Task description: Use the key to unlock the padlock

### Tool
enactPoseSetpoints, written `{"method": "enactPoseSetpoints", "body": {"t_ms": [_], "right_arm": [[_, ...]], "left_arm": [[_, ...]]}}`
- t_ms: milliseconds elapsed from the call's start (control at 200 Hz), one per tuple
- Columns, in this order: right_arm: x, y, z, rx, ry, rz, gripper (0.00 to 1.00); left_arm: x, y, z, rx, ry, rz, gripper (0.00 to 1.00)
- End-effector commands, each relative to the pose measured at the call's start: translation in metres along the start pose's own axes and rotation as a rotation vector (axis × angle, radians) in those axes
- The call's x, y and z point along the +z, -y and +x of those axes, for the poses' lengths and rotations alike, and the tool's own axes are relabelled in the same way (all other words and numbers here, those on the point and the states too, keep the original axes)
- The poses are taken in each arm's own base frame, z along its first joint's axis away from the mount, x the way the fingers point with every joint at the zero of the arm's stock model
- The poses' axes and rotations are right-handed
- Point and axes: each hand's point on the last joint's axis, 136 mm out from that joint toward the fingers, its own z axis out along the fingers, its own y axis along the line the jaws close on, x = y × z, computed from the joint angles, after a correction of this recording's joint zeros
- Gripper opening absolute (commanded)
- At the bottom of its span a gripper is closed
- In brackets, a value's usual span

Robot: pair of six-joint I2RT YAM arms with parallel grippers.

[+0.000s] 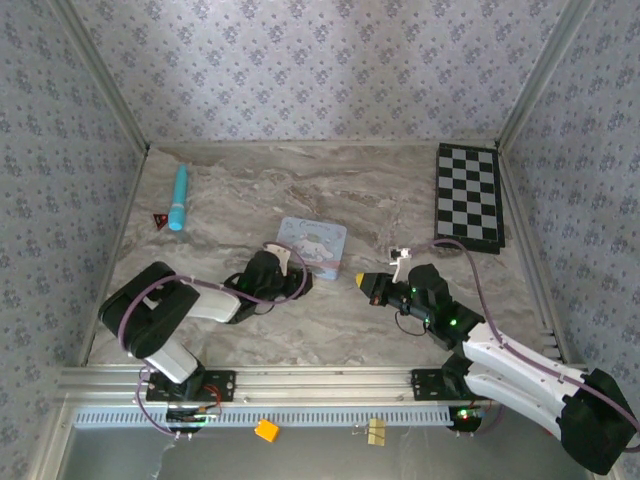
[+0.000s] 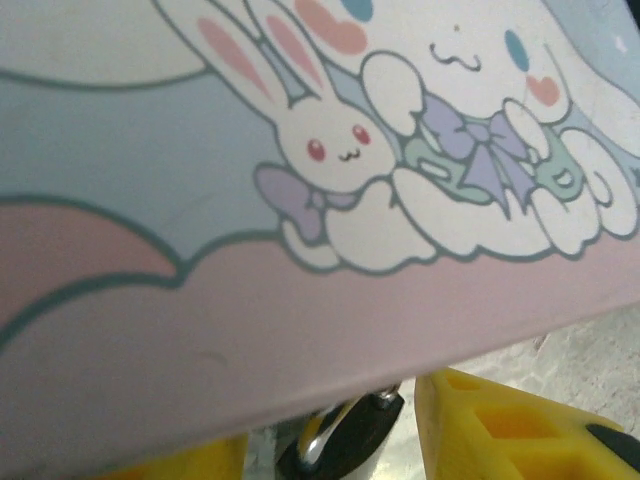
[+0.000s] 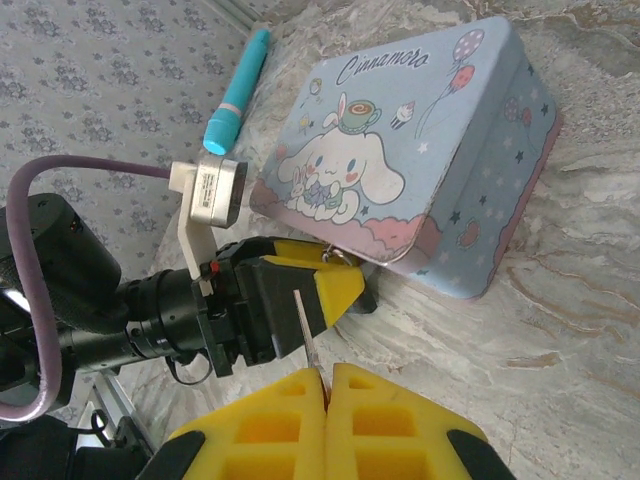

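Observation:
The black padlock (image 2: 345,435) with its silvery shackle hangs at the front side of the light-blue cartoon tin (image 2: 320,200). It sits between the yellow fingers (image 2: 520,430) of my left gripper (image 2: 335,432), which stand open with a gap on each side of it. From above, the left gripper (image 1: 295,268) is at the tin's (image 1: 312,245) near left corner. My right gripper (image 3: 325,375) is shut on the key (image 3: 305,325), whose thin silvery blade points at the left gripper's fingers (image 3: 330,285). A dark bit of the padlock (image 3: 365,300) shows beside them. The right gripper (image 1: 362,282) hovers just right of the tin.
A blue pen (image 1: 179,197) and a small red-and-black triangular object (image 1: 159,220) lie at the far left. A folded chessboard (image 1: 468,197) lies at the far right. Patterned walls close in the table on three sides.

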Motion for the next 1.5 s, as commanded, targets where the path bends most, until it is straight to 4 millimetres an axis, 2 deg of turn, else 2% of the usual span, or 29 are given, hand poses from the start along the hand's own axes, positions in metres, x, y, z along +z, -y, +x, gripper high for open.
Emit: {"method": "enactPoseSetpoints", "body": {"t_ms": [0,165,740,835,920,1064,1269,1494], "right_arm": [[-0.001,-0.01,-0.006,-0.002,0.018,-0.03,0.0],[-0.001,-0.009,-0.006,-0.002,0.016,-0.025,0.0],[-0.001,-0.004,-0.004,0.009,0.018,-0.011,0.0],[0.0,-0.003,-0.003,0.016,0.011,-0.003,0.0],[0.001,0.0,-0.001,0.029,0.003,0.009,0.0],[0.007,0.006,0.004,0.075,-0.011,0.032,0.0],[0.024,0.007,0.018,0.156,-0.064,0.043,0.0],[0.034,0.006,0.036,0.266,-0.099,0.04,0.0]], "left_arm": [[0.01,-0.01,0.003,-0.003,-0.003,-0.012,0.47],[0.013,-0.01,0.007,-0.001,-0.018,-0.006,0.44],[0.007,-0.004,-0.001,-0.055,-0.017,-0.008,0.2],[0.002,-0.009,-0.007,-0.163,-0.034,-0.085,0.2],[-0.002,0.002,-0.014,-0.256,-0.034,-0.056,0.19],[-0.007,0.002,-0.017,-0.433,-0.049,-0.092,0.13],[0.003,0.024,-0.018,-0.596,-0.086,0.019,0.08],[0.006,0.029,-0.016,-0.679,-0.101,0.039,0.04]]}}
